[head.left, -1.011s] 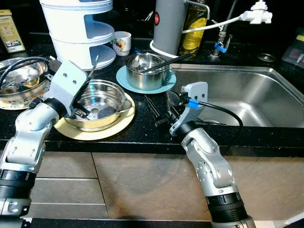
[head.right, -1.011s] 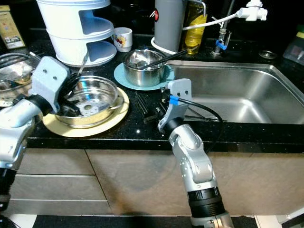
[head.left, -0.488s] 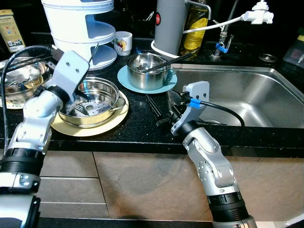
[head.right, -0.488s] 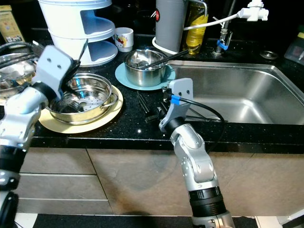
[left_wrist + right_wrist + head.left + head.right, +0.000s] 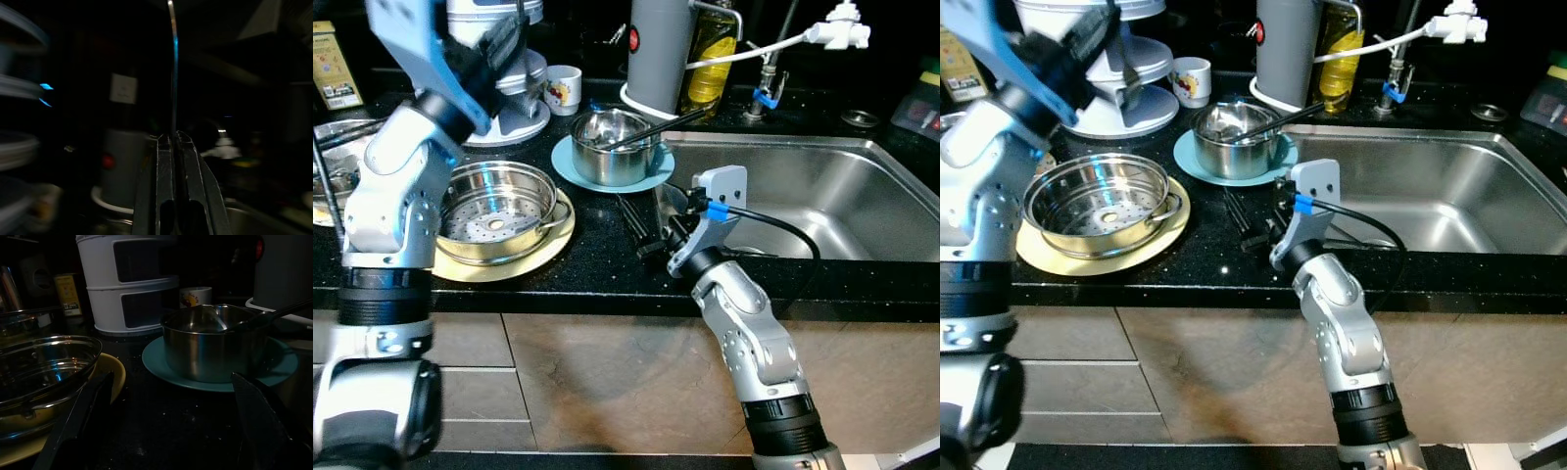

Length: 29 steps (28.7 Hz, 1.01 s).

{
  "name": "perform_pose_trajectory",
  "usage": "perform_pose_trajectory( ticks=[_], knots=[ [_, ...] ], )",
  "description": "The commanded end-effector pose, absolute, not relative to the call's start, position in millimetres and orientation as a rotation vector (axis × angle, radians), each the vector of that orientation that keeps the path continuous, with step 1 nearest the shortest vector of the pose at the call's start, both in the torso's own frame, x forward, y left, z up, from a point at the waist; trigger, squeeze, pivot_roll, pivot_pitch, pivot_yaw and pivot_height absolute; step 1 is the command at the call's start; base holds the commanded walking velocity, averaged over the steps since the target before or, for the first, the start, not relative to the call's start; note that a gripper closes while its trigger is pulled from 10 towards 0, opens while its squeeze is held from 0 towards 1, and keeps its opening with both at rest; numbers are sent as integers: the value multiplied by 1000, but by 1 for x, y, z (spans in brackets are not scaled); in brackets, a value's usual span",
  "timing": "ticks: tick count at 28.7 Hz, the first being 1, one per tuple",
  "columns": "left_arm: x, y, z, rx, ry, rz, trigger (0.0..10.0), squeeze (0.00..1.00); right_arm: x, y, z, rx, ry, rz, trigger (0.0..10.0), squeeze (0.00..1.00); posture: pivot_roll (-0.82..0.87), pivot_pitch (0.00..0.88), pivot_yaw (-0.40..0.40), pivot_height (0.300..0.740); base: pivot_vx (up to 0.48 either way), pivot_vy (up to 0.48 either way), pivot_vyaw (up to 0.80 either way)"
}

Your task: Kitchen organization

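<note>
My left gripper (image 5: 505,35) is raised high in front of the white tiered rack (image 5: 1141,103). In the left wrist view its fingers (image 5: 164,161) are shut on a thin metal utensil handle (image 5: 172,73) that stands up between them; the utensil's other end is hidden. Below it a steel steamer pan (image 5: 494,208) sits on a yellow plate (image 5: 514,266). My right gripper (image 5: 656,233) rests low on the black counter by the sink's corner, open, with nothing between its fingers (image 5: 83,421). It faces a steel pot (image 5: 212,345) on a teal plate (image 5: 161,364).
A black utensil (image 5: 658,127) leans out of the steel pot. A mug (image 5: 565,88), grey canister (image 5: 658,49) and oil bottle (image 5: 710,59) stand behind. The sink (image 5: 822,196) lies right, a steel bowl (image 5: 328,176) far left.
My left arm has swung up from the steamer pan to in front of the rack, lifting the thin utensil out of the pan. The right arm has stayed put.
</note>
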<state>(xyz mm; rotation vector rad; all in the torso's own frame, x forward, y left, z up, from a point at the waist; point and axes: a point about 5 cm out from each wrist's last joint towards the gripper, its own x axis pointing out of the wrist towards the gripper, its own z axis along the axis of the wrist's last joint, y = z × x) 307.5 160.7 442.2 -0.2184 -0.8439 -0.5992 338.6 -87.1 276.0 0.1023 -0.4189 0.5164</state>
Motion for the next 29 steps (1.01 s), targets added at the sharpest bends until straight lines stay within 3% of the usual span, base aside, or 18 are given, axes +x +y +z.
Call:
perform_pose_trajectory(
  ticks=[1, 3, 7, 13, 17, 22, 26, 27, 28, 29],
  knots=[
    [307, 158, 436, -264, -761, -618, 0, 0, 339, -86, 277, 110, -420, 521, 10000, 0, 70, 205, -28, 740, 0, 0, 0],
    [315, 154, 407, -306, -595, -608, 0, 0, 339, -87, 277, 111, -421, 516, 10000, 0, 72, 207, -29, 740, 0, 0, 0],
    [315, 153, 386, -333, -509, -615, 0, 0, 339, -88, 277, 111, -420, 512, 10000, 0, 72, 207, -29, 740, 0, 0, 0],
    [306, 150, 377, -349, -467, -644, 0, 0, 339, -90, 278, 121, -422, 501, 10000, 0, 70, 210, -31, 740, 0, 0, 0],
    [292, 139, 350, -266, -444, -756, 0, 0, 340, -91, 279, 156, -418, 495, 10000, 0, 72, 212, -35, 740, 0, 0, 0],
    [284, 132, 322, -285, -388, -902, 0, 0, 341, -91, 280, 181, -414, 495, 10000, 0, 68, 212, -34, 740, 0, 0, 0],
    [285, 136, 312, -281, -356, -910, 0, 0, 342, -93, 281, 199, -410, 492, 10000, 0, 68, 212, -34, 740, 0, 0, 0],
    [287, 142, 308, -271, -356, -890, 0, 0, 342, -94, 281, 217, -406, 490, 10000, 412, 68, 212, -34, 740, 0, 0, 0],
    [287, 142, 308, -271, -356, -890, 0, 0, 342, -94, 281, 217, -406, 490, 10000, 412, 68, 212, -34, 740, 0, 0, 0],
    [287, 145, 307, -275, -357, -877, 0, 0, 342, -95, 281, 222, -403, 489, 10000, 761, 68, 212, -34, 740, 0, 0, 0]
  ],
)
